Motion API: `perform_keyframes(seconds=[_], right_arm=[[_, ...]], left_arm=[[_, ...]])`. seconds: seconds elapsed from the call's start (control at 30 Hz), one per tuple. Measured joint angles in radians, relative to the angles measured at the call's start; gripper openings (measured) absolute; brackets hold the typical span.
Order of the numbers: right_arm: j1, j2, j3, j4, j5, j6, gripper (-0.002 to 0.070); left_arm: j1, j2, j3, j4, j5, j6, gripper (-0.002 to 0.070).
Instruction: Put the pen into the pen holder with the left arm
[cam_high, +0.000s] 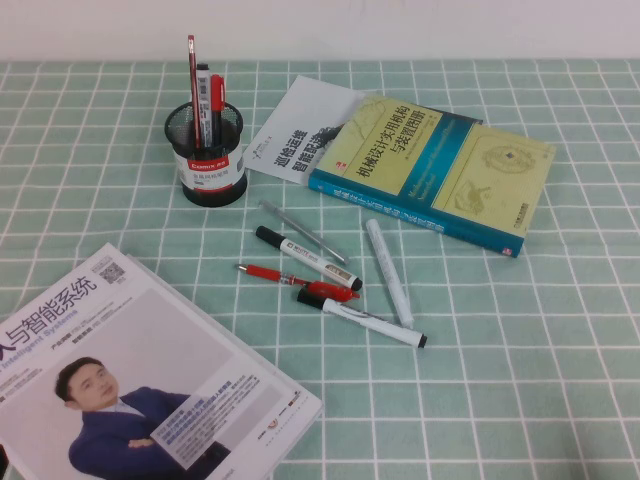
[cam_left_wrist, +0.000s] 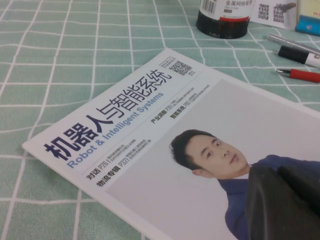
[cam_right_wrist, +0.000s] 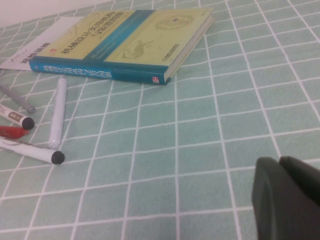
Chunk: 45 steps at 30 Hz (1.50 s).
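The pen (cam_high: 365, 320), slim and white with a black cap and black tip, lies on the green checked cloth, nearest of a cluster of pens. Its tip end shows in the right wrist view (cam_right_wrist: 35, 152). The black mesh pen holder (cam_high: 205, 150) stands upright at the back left with several pens in it; its base shows in the left wrist view (cam_left_wrist: 222, 22). My left gripper (cam_left_wrist: 277, 172) is shut and empty above a magazine, far from the pen. My right gripper (cam_right_wrist: 278, 162) is shut and empty over bare cloth. Neither arm shows in the high view.
A magazine (cam_high: 130, 380) lies front left. A yellow-blue book (cam_high: 440, 170) on a white leaflet (cam_high: 295, 125) lies at the back. Beside the pen are a labelled marker (cam_high: 305, 257), a red pen (cam_high: 295, 280), a grey pen (cam_high: 300, 232) and an all-white pen (cam_high: 390, 272).
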Motion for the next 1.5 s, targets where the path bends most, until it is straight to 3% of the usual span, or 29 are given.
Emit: perform_keyframes(seconds=[1.27,1.37,1.5], right_arm=[[0.000,0.000,0.000,0.000,0.000,0.000,-0.0020],[0.000,0.000,0.000,0.000,0.000,0.000,-0.0020],[0.000,0.000,0.000,0.000,0.000,0.000,-0.0020]], left_arm=[[0.000,0.000,0.000,0.000,-0.004,0.000,-0.0003],[0.000,0.000,0.003,-0.062,-0.030,-0.005,-0.0003],[0.000,0.000,0.004,-0.285,-0.138,-0.023,-0.0003]])
